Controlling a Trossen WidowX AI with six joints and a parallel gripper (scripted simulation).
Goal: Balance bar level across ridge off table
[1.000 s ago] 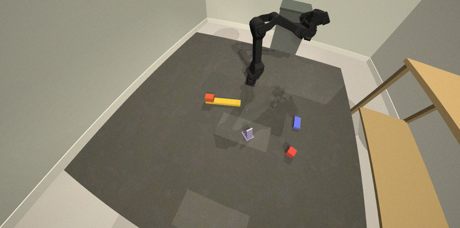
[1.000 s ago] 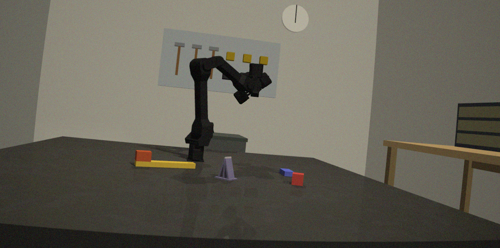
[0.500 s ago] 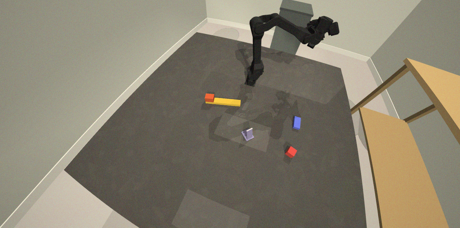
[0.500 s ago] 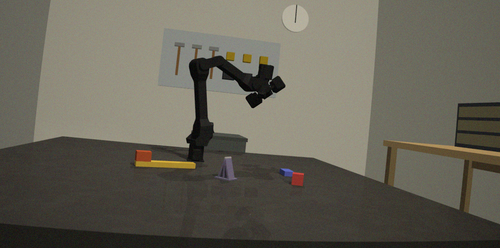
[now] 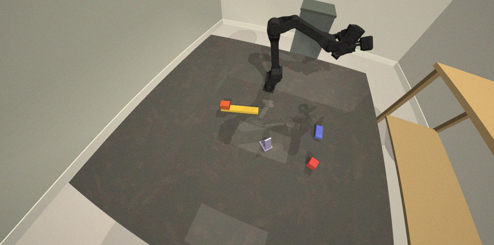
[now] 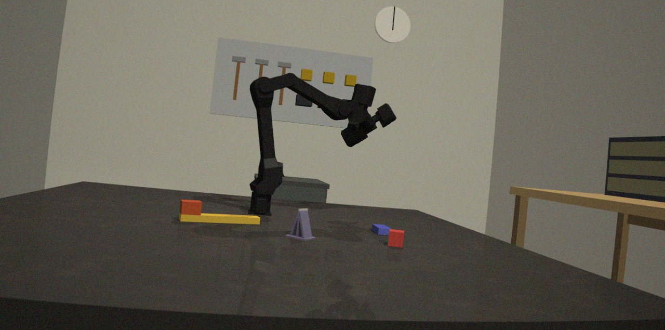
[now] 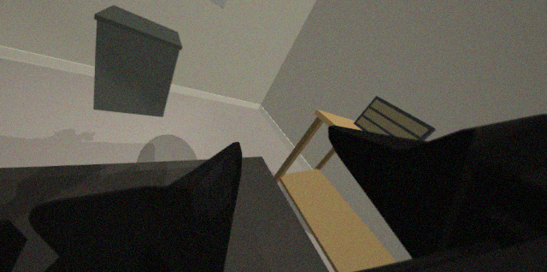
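The yellow bar (image 5: pixel 243 109) (image 6: pixel 230 219) lies flat on the dark table (image 5: pixel 165 174) (image 6: pixel 139 263), with an orange block (image 5: pixel 225 104) (image 6: pixel 190 207) on its left end. The lavender ridge (image 5: pixel 267 143) (image 6: pixel 303 224) stands upright on its small base, to the right of the bar and nearer the front in the exterior view; nothing rests on it. My gripper (image 5: pixel 352 49) (image 6: pixel 371 126) (image 7: pixel 285 139) is open and empty, high above the table and off to the right of the bar and ridge. Neither bar nor ridge shows in the wrist view.
A red cube (image 5: pixel 312 163) (image 6: pixel 395 238) and a blue block (image 5: pixel 318 132) (image 6: pixel 381 229) lie to the right of the ridge. A wooden shelf bench (image 5: pixel 428 174) (image 7: pixel 333 216) stands beyond the table's right edge. A grey-green cabinet (image 5: pixel 312 29) (image 7: pixel 134 71) stands behind the table.
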